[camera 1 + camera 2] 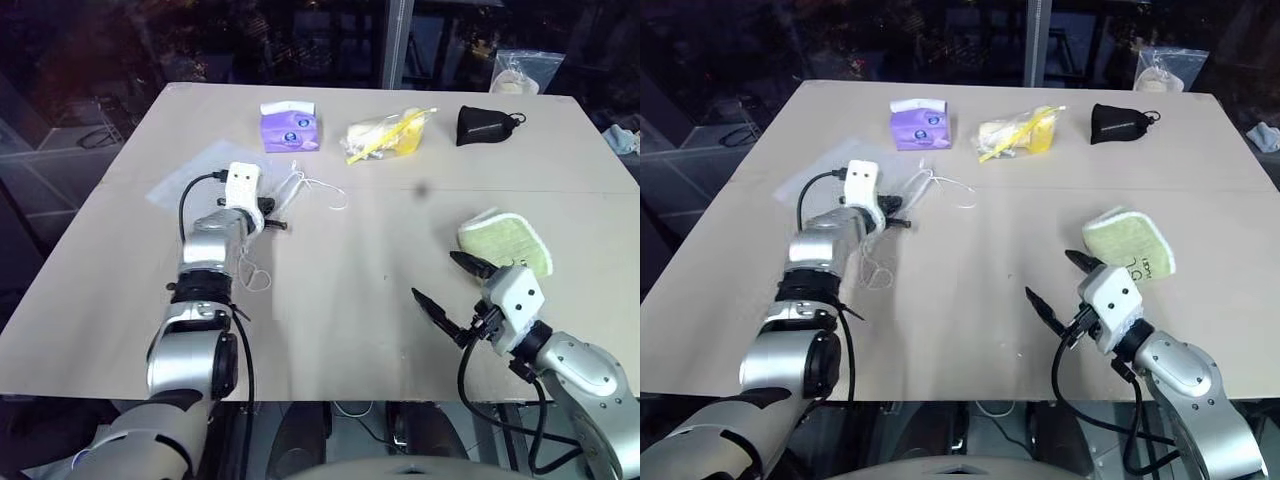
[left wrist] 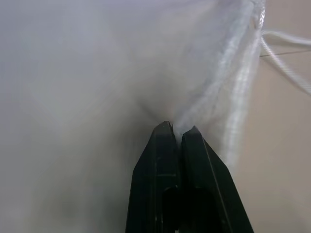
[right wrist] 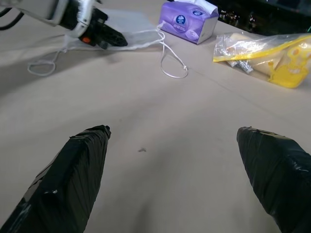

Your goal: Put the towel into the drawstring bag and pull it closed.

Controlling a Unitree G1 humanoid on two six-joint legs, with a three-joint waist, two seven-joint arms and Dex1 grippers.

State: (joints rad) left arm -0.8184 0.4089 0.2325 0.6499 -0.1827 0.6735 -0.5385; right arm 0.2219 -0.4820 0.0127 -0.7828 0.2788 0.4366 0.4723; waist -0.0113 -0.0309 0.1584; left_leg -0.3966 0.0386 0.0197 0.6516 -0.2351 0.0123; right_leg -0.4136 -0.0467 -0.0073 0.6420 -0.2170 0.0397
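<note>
**Sheer bag pinched by the left hand, towel lying apart**

Sheer white fabric of the drawstring bag (image 2: 97, 73) lies flat on the beige tabletop (image 1: 340, 290), on the robot's left side. The left hand (image 2: 178, 130) has its two black fingers pressed together on a fold of that fabric near the gathered mouth edge, so it is clenched on the bag. Thin white cord (image 1: 322, 190) trails from the bag's mouth in loops across the tabletop, some toward the middle, some back along the left arm. Nothing can be seen inside the bag; it looks flat.

On the robot's right side the towel (image 1: 508, 243), pale yellow-green with a white edge, lies flat on the tabletop, well apart from the bag. The right hand (image 1: 445, 282) hovers just beside it, nearer the robot, with its fingers (image 3: 80, 170) spread wide and nothing between them.

Along the far side of the tabletop stand a purple tissue pack (image 1: 290, 128), a clear plastic bag (image 1: 388, 134) holding yellow items, and a small black pouch (image 1: 486, 125) lying closed. Behind the far right corner sits another clear bag (image 1: 522, 74) with something pale inside it.
</note>
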